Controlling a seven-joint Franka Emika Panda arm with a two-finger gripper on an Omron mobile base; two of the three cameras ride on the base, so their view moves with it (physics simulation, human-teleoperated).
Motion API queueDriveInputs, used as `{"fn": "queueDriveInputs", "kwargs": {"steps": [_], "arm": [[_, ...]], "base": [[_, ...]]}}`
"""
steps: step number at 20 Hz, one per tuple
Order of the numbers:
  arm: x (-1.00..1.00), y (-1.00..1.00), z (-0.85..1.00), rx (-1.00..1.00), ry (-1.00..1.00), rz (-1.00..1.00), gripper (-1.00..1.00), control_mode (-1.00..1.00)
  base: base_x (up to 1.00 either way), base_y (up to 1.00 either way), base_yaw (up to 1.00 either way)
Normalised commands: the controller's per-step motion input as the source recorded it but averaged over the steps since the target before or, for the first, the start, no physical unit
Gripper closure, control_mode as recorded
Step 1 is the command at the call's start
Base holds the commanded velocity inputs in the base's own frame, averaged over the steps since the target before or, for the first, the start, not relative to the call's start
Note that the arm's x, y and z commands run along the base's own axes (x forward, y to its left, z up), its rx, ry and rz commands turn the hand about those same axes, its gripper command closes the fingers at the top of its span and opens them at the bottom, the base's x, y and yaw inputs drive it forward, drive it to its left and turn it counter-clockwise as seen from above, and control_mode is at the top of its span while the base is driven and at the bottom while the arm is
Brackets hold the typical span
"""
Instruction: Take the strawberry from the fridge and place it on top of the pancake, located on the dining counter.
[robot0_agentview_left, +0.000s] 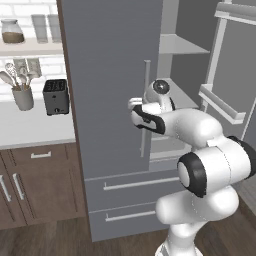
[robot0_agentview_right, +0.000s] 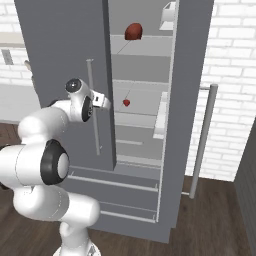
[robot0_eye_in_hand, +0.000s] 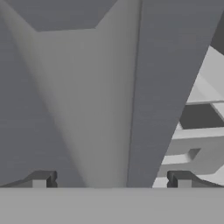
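Observation:
The fridge (robot0_agentview_left: 107, 75) (robot0_agentview_right: 60, 40) stands with its left door closed and its right door swung open. On a middle shelf inside lies the strawberry (robot0_agentview_right: 126, 103), tiny and bright red. My gripper (robot0_agentview_right: 105, 103) (robot0_agentview_left: 134, 105) hovers just in front of the left door, beside its vertical bar handle (robot0_agentview_right: 93, 110), left of the strawberry and outside the shelf space. In the hand view my gripper (robot0_eye_in_hand: 111, 180) is open, its fingertips (robot0_eye_in_hand: 43, 179) wide apart, with nothing held and the grey door edge close ahead. The pancake and the dining counter are out of view.
A dark red dome-shaped lump (robot0_agentview_right: 133, 31) sits on an upper shelf. The open right door (robot0_agentview_left: 227, 95) carries shelf bins and juts out at the right. Two drawers (robot0_agentview_left: 135, 186) lie below. A wall countertop at the left holds a toaster (robot0_agentview_left: 55, 96) and a utensil pot (robot0_agentview_left: 22, 96).

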Motion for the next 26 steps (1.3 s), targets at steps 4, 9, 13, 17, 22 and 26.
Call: {"fn": "queueDriveInputs", "kwargs": {"steps": [4, 9, 13, 17, 22, 26], "arm": [[0.35, 0.12, -0.22, 0.00, 0.00, 0.00, 1.00, -1.00], [0.34, 0.13, -0.20, 0.00, 0.00, 0.00, 1.00, -1.00], [0.17, 0.37, -0.18, 0.00, 0.00, 0.00, 1.00, -1.00], [-0.85, 0.93, 0.00, 0.01, 0.00, 0.06, 1.00, -1.00], [-1.00, 1.00, 0.00, 0.00, 0.00, 0.06, 1.00, -1.00], [-1.00, 1.00, -0.01, 0.00, 0.00, 0.01, 1.00, -1.00]], "base": [[0.00, 0.00, 0.00], [0.00, 0.00, 0.00], [0.00, 0.00, 0.00], [0.00, 0.00, 0.00], [0.00, 0.00, 0.00], [0.00, 0.00, 0.00]]}}
